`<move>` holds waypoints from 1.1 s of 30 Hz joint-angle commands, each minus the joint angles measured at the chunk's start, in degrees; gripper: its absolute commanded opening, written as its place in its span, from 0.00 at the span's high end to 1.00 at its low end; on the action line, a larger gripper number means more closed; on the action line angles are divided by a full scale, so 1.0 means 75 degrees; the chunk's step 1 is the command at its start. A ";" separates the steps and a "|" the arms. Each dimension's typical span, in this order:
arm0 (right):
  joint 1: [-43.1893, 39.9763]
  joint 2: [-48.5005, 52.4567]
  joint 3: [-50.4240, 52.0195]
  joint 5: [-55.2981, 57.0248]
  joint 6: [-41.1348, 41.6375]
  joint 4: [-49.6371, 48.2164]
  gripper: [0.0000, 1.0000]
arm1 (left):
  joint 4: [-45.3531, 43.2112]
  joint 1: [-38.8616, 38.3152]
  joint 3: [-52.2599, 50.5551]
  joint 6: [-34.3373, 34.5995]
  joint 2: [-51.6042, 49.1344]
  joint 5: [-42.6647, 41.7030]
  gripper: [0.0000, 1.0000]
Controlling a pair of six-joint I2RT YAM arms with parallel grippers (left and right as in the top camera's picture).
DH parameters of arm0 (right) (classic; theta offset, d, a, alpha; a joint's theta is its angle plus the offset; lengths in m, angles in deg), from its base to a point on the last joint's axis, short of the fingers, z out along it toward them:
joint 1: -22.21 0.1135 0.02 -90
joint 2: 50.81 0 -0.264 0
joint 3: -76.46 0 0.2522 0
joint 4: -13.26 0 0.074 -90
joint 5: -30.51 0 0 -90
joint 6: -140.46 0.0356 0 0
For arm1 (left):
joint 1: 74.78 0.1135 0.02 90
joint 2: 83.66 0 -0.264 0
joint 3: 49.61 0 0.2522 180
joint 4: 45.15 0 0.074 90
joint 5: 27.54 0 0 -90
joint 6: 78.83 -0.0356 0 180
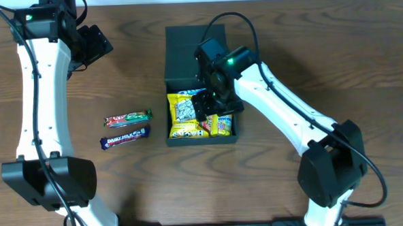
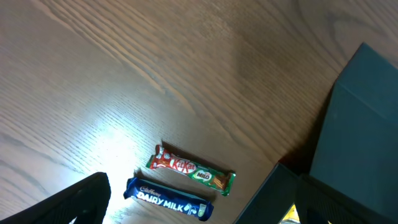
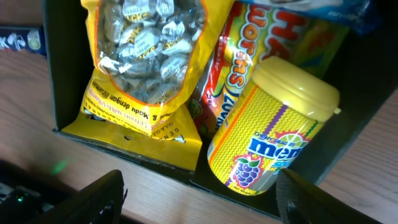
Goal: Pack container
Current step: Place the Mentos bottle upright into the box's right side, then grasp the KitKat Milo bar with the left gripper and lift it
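The dark teal container (image 1: 176,53) stands open at the table's middle, its flap lid folded back. Inside lie a yellow candy bag (image 1: 182,114), a yellow Mentos tub (image 3: 270,124) and a Haribo worms packet (image 3: 236,59). A KitKat Milo bar (image 1: 127,117) and a blue Dairy Milk bar (image 1: 125,138) lie left of the container; both show in the left wrist view, KitKat (image 2: 193,170), Dairy Milk (image 2: 168,199). My right gripper (image 1: 206,102) hovers open and empty over the container's contents (image 3: 199,199). My left gripper (image 1: 95,44) is open and empty, high at the far left.
The container's front wall (image 3: 137,158) and its side wall (image 2: 348,124) border the packed snacks. Wooden table (image 1: 321,53) lies all around. The arm bases stand at the near edge.
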 commanded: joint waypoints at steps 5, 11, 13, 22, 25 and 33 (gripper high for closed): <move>-0.0388 -0.0108 -0.0892 0.0326 -0.0131 0.0268 0.28 | 0.0090 0.0012 -0.0067 -0.0178 0.0160 0.0111 0.05; -0.0618 -0.0108 -0.0898 0.0927 -0.0140 0.0440 0.27 | 0.0195 0.0012 -0.0181 -0.0458 0.0038 0.0396 0.05; -0.0717 -0.0108 -0.0898 0.0938 -0.0154 0.0428 0.27 | 0.0055 0.0012 -0.0527 -0.0609 0.0017 0.0423 0.05; -0.1303 -0.0108 -0.0898 0.0938 -0.0207 0.0300 0.24 | -0.1967 -0.0006 -0.3649 -0.1929 0.0017 -0.0041 0.02; -0.1396 -0.0108 -0.0898 0.0938 -0.0361 0.0207 0.23 | -0.2361 -0.0079 -0.4229 -0.4366 0.0017 -0.0041 0.02; -0.1422 -0.0108 -0.0898 0.0944 -0.0475 0.0047 0.20 | -0.2291 -0.0195 -0.4532 -0.8166 0.0017 -0.0632 0.05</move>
